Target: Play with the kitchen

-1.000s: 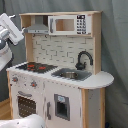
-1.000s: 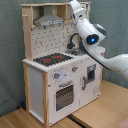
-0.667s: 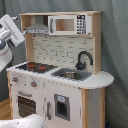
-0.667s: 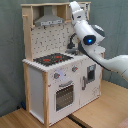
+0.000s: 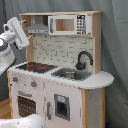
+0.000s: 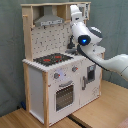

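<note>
The kitchen [image 5: 60,95] is a white and light-wood toy unit seen in both exterior views. It has a black-red hob [image 5: 35,66], a sink [image 5: 70,75] with a black faucet [image 5: 84,57], a grey hood [image 5: 37,27], a microwave cupboard [image 5: 67,24] and an oven door [image 5: 25,105]. My gripper [image 5: 12,23] is raised beside the hood, at the first exterior view's left, apart from the wood. In the second exterior view the kitchen [image 6: 50,85] faces right-front. There my gripper [image 6: 74,9] sits high by the top shelf, and my arm partly covers the sink side.
A grey curtain [image 5: 115,50] hangs behind the kitchen. Wooden boards [image 6: 100,112] lie under it. A white rounded shape [image 5: 25,121] shows at the bottom of the first exterior view. My arm [image 6: 107,60] reaches in from the second exterior view's right.
My arm has swung a little closer to the kitchen's upper part, moving right in the first exterior view and left in the second exterior view. The kitchen itself has not changed.
</note>
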You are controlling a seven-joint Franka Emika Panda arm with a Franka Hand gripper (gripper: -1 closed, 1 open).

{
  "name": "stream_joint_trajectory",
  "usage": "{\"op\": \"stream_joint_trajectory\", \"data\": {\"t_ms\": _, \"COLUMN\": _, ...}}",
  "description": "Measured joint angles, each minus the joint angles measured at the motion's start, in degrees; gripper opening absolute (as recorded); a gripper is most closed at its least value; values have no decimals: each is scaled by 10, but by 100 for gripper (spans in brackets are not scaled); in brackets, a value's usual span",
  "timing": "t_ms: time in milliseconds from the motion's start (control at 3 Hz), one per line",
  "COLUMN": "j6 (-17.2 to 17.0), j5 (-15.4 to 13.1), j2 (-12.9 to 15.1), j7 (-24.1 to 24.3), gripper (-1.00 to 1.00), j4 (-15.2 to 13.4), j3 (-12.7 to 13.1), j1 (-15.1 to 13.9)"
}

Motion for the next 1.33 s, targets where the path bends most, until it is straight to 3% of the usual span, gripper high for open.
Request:
{"op": "stream_joint_trajectory", "data": {"t_ms": 667, "j6": -101, "j5": -18, "j2": 21, "j7": 52, "gripper": 100, "j4": 8, "j3": 21, "j1": 0}}
{"op": "stream_joint_trajectory", "data": {"t_ms": 1000, "j6": -151, "j5": -18, "j2": 27, "j7": 71, "gripper": 100, "j4": 33, "j3": 34, "j1": -6}}
{"op": "stream_joint_trajectory", "data": {"t_ms": 1333, "j6": -192, "j5": -16, "j2": 38, "j7": 82, "gripper": 100, "j4": 78, "j3": 38, "j1": -30}}
